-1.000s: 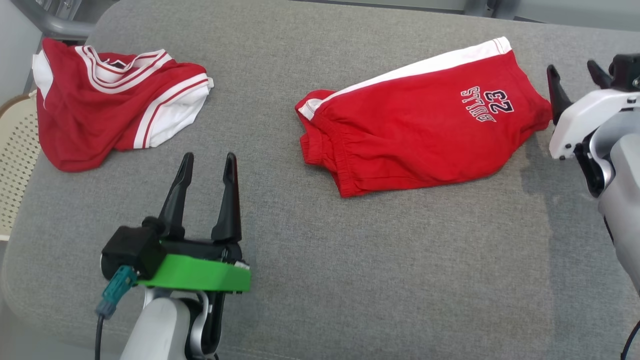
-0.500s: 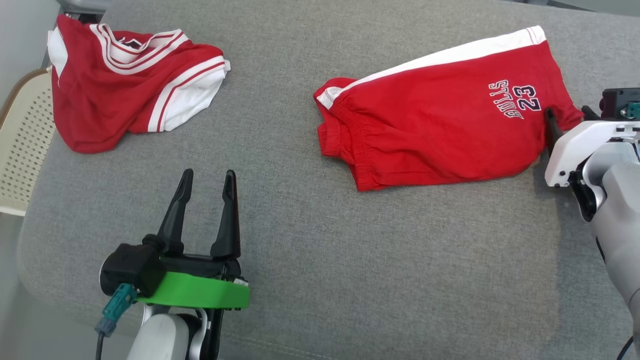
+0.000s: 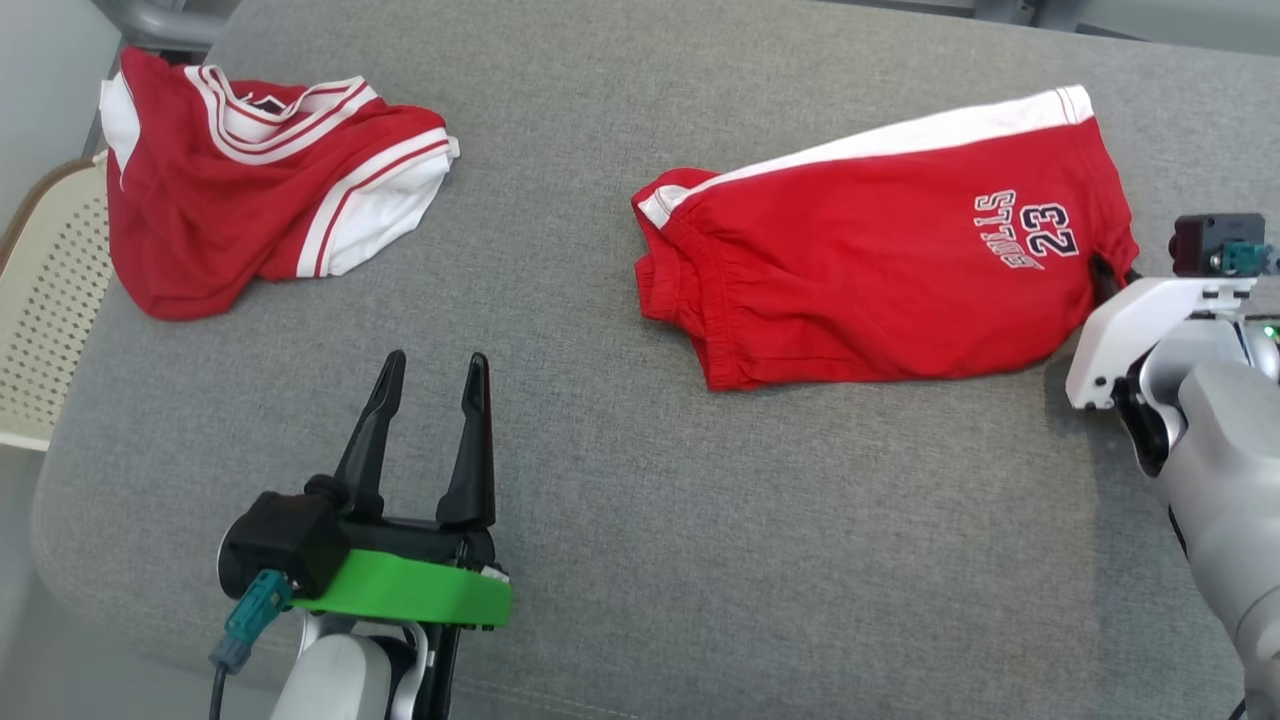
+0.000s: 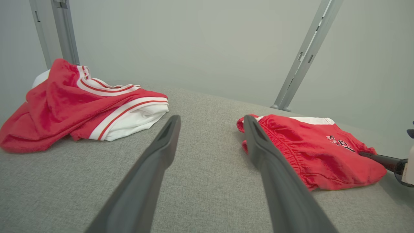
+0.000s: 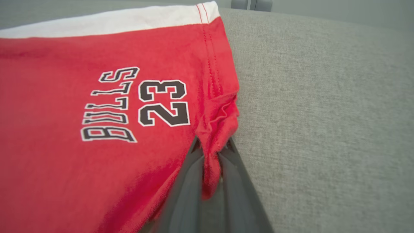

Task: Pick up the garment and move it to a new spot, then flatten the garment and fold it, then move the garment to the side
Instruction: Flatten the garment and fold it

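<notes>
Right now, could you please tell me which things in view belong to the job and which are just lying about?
Job: red shorts, hem corner pinched in the shut right claw; grey cushion they lie on; left claw, open and apart from the cloth.
Lying about: red-and-white jersey, crumpled at the far left; cream perforated object beside the cushion.

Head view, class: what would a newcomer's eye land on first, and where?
The red shorts printed BULLS 23 lie right of centre on the grey pad, their corner pinched by the right end effector. A crumpled red-and-white jersey sits far left; the left end effector hovers open, near left.
</notes>
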